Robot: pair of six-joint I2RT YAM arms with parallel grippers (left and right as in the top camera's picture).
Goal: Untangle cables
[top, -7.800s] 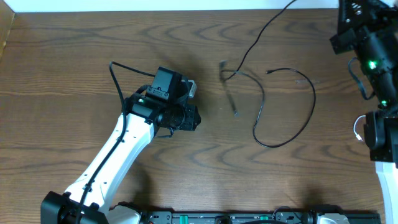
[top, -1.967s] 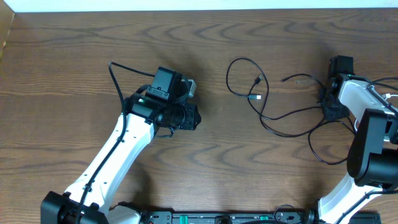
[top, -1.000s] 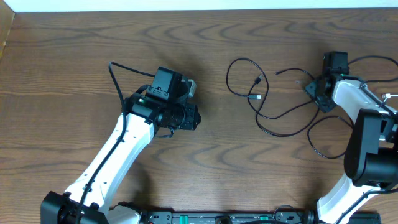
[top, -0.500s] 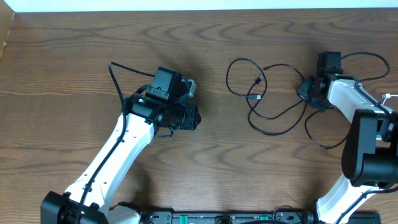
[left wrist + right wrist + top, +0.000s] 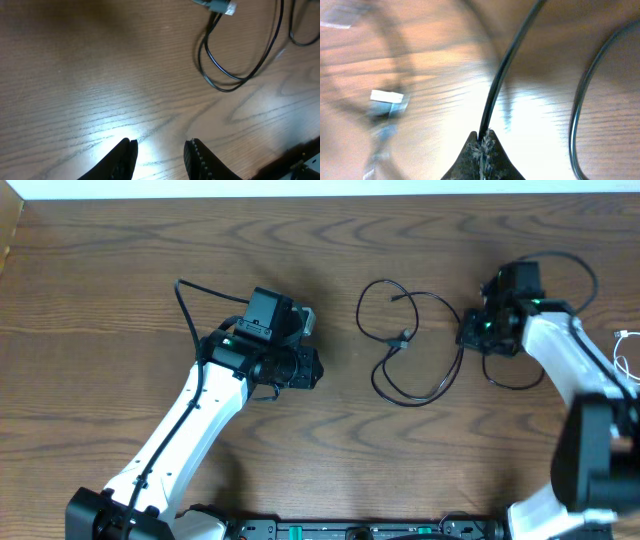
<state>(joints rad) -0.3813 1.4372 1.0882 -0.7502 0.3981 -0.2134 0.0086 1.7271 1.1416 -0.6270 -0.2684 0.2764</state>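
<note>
- One black cable (image 5: 507, 65), looped right of centre, is clamped in the right gripper (image 5: 482, 142); the left gripper (image 5: 159, 150) is released, empty.
- Risk: a hard pull tightens crossed loops.

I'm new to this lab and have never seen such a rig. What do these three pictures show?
Two robot arms work at a wooden table. The wide picture is taken from above; the other two come from cameras on each wrist, looking past that arm's fingers. Thin black cables lie looped mid-table, one ending in a small plug. The left gripper is open, holding nothing. The right gripper is pinched shut on one black cable.
</note>
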